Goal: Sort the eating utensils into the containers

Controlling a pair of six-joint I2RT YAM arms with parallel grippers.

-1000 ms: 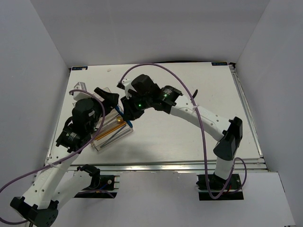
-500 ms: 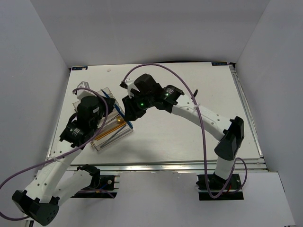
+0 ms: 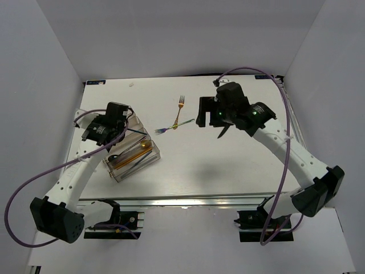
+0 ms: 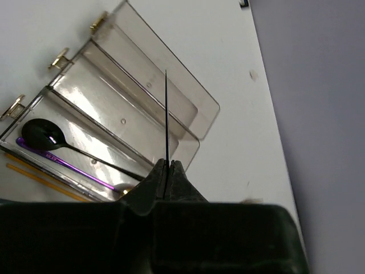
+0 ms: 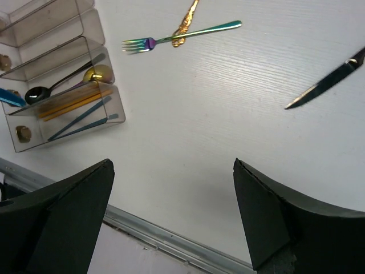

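The blue knife is pinched at its near end between the closed fingers of the left gripper. It is pointed straight out over the organiser tray. A fingertip pinch like this leaves most of the knife free, so it can be laid lengthwise into a long, narrow slot. The knife is seen crossing the bare compartments on the far side of the tray. Which slot lies directly under it, and how high it is held, cannot be told from this angle.

Sorting is already well advanced. A black spoon and a purple-handled piece are lodged together in one compartment. Gold sticks and blue sticks are laid along others. Like is being kept with like, though the held knife is at an angle across the dividers.

Over on the other side, the right gripper is held high above the table, its fingers spread wide with nothing between them. Below it, three pieces are left loose. The iridescent fork and the gold fork are crossed, touching. The black knife lies well apart from them. That open, raised pose looks like readiness for the next pick. The crossed forks may need care, since lifting one could drag the other.
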